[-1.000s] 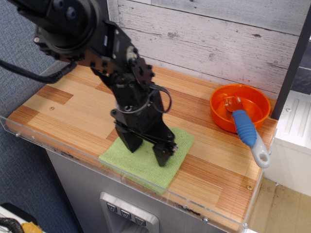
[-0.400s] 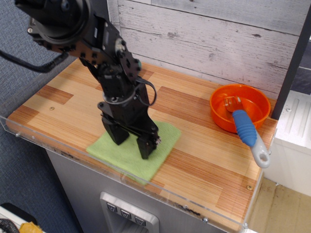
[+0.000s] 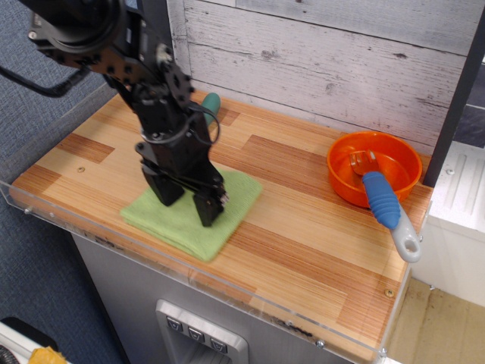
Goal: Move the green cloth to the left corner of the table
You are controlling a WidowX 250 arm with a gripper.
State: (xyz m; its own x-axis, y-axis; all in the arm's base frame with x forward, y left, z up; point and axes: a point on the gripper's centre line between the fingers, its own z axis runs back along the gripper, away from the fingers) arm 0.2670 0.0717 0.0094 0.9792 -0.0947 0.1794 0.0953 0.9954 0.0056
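The green cloth (image 3: 227,199) lies flat on the wood-plank table (image 3: 303,243) near its front edge, left of the middle. My black gripper (image 3: 189,206) points down onto the cloth, its two fingers spread apart with their tips pressed on the fabric. The arm hides the middle of the cloth. The table's left corner (image 3: 45,171) lies to the left of the cloth.
An orange bowl (image 3: 374,168) at the back right holds a blue-handled utensil (image 3: 385,202) that sticks out over its rim. A small dark teal object (image 3: 211,103) sits behind my arm by the white plank wall. A clear acrylic rim (image 3: 227,284) runs along the table's front.
My gripper has slid left along the front of the table, and the cloth has moved left with it. The bowl and utensil have not moved.
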